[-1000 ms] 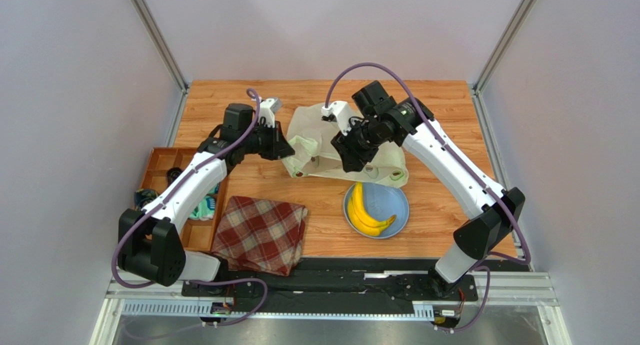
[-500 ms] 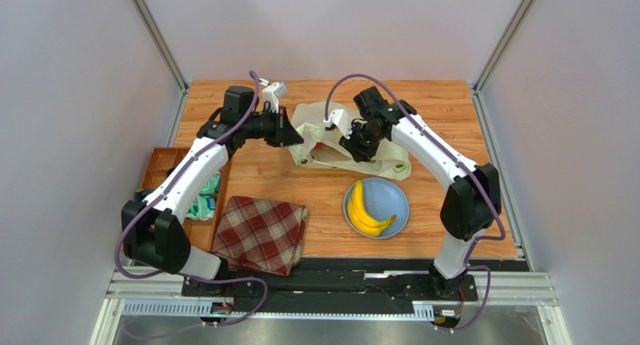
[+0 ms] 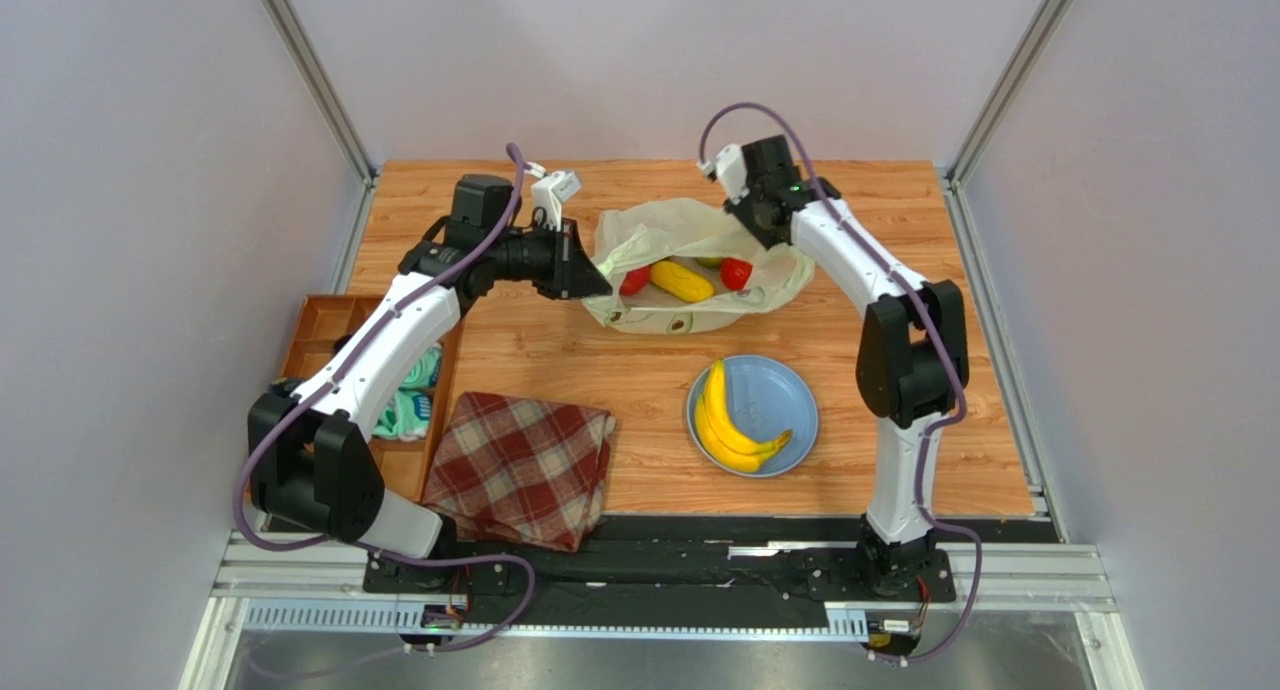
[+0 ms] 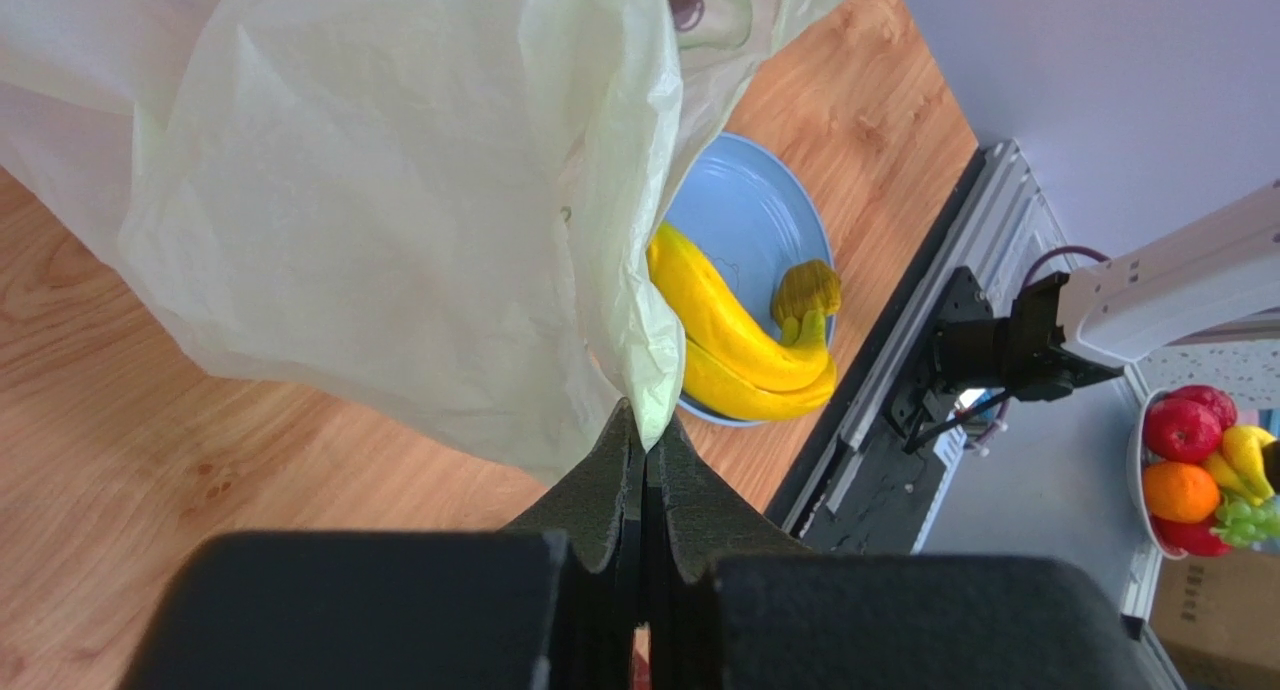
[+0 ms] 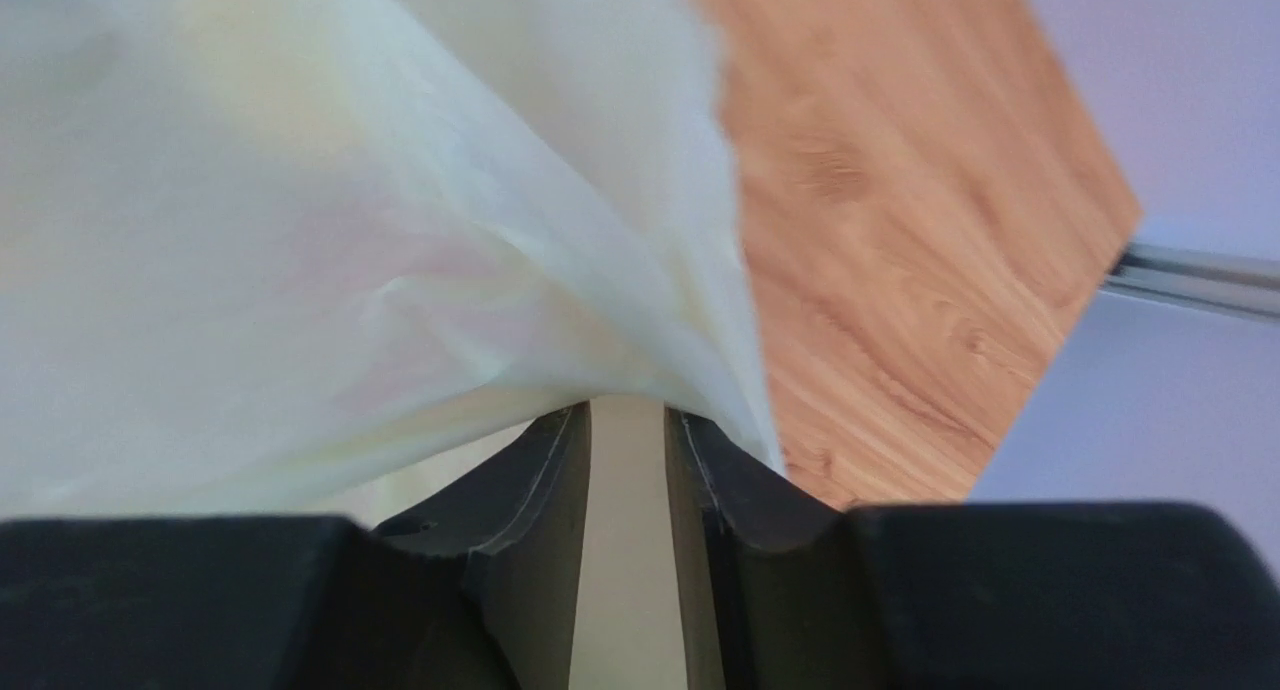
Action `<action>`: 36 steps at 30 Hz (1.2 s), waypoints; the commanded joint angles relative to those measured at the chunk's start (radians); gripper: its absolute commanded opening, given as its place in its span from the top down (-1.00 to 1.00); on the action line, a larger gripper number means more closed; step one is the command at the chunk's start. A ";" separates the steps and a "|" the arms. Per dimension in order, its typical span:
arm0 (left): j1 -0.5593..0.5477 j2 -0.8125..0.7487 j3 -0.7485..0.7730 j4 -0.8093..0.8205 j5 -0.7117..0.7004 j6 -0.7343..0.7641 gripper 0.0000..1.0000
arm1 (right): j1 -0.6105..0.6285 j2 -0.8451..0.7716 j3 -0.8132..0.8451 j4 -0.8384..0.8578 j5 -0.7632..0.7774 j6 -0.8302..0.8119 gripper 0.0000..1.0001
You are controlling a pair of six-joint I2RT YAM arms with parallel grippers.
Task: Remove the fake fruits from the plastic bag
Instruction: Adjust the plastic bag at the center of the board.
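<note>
The pale yellow-green plastic bag [image 3: 684, 318] lies at the table's far middle with its mouth held open. Inside it I see two red fruits [image 3: 637, 281] [image 3: 735, 273], a yellow one [image 3: 681, 281] and a bit of green [image 3: 706, 261]. My left gripper [image 3: 597, 281] is shut on the bag's left rim, seen in the left wrist view [image 4: 646, 428]. My right gripper [image 3: 751, 218] is partly open at the far right rim; bag film [image 5: 301, 240] sits between its fingers [image 5: 628, 413]. The yellow banana bunch [image 3: 729, 420] lies on the blue plate [image 3: 789, 398].
A red plaid cloth [image 3: 522, 468] lies at the front left. A brown tray [image 3: 334, 330] with small items sits at the left edge. Metal frame posts stand at the far corners. The plate is just in front of the bag.
My right arm has swung from over the bag to its far side. The bag's mouth has opened and fruits now show. My left gripper kept its hold.
</note>
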 commanded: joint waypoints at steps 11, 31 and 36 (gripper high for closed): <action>-0.003 -0.134 -0.192 0.199 0.007 -0.201 1.00 | 0.143 -0.459 -0.317 -0.069 -0.343 0.017 0.09; 0.046 -0.322 -0.202 -0.143 0.198 0.212 1.00 | 0.107 -0.391 -0.492 -0.221 -0.248 -0.013 0.62; 0.084 -0.376 -0.225 -0.217 0.292 0.237 1.00 | 0.164 -0.487 -0.506 -0.221 -0.313 -0.033 0.61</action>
